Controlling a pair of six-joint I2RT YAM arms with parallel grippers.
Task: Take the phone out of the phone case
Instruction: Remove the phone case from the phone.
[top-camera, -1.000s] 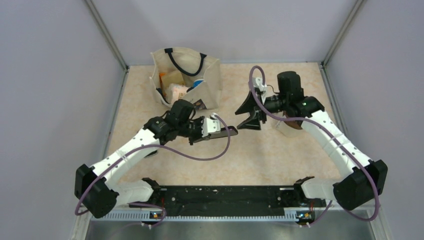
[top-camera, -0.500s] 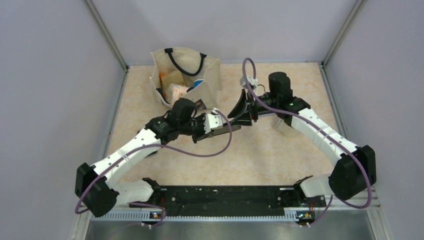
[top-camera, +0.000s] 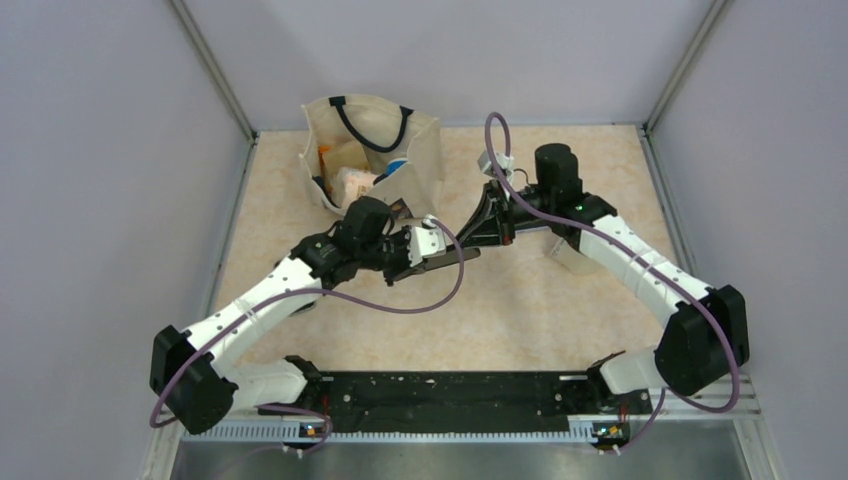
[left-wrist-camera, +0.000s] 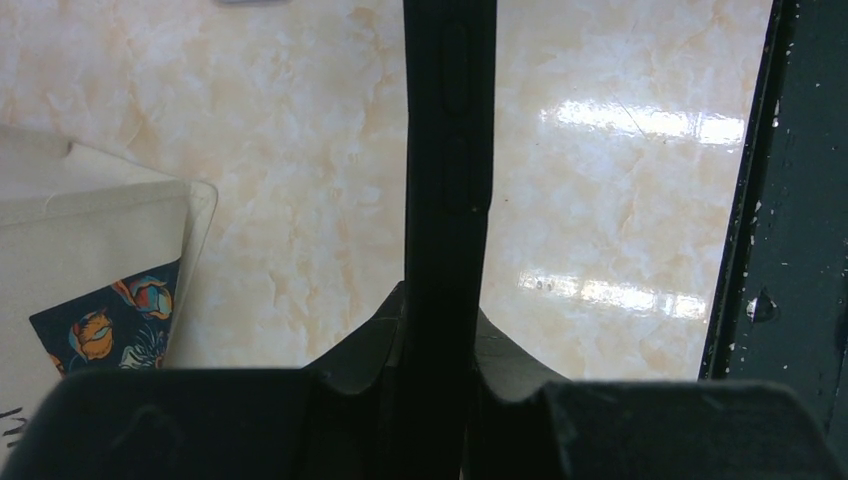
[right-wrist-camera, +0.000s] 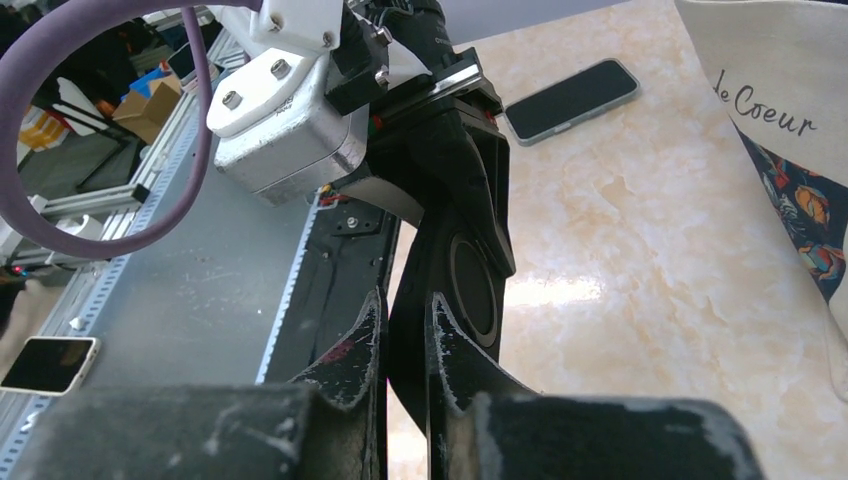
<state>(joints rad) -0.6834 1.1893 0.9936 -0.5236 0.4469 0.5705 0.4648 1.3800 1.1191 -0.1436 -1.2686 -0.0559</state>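
The black phone case (left-wrist-camera: 450, 150) stands edge-on in the left wrist view, side buttons showing. My left gripper (left-wrist-camera: 440, 300) is shut on it. I cannot tell the phone apart from the case. In the right wrist view the case (right-wrist-camera: 470, 270) shows a round ring on its back, and my right gripper (right-wrist-camera: 405, 310) is shut on its near end. From above, the case (top-camera: 452, 262) hangs over the table middle between the left gripper (top-camera: 422, 255) and the right gripper (top-camera: 478, 238).
A cream tote bag (top-camera: 370, 150) with several items stands at the back left, close behind the left gripper. A pale object (top-camera: 572, 255) lies under the right arm. Another phone (right-wrist-camera: 570, 100) lies flat on the table. The black rail (left-wrist-camera: 800, 200) runs along the near edge.
The right arm swung left to the case end, and its jaws went from wide open to shut on it. The left gripper kept its hold and barely moved.
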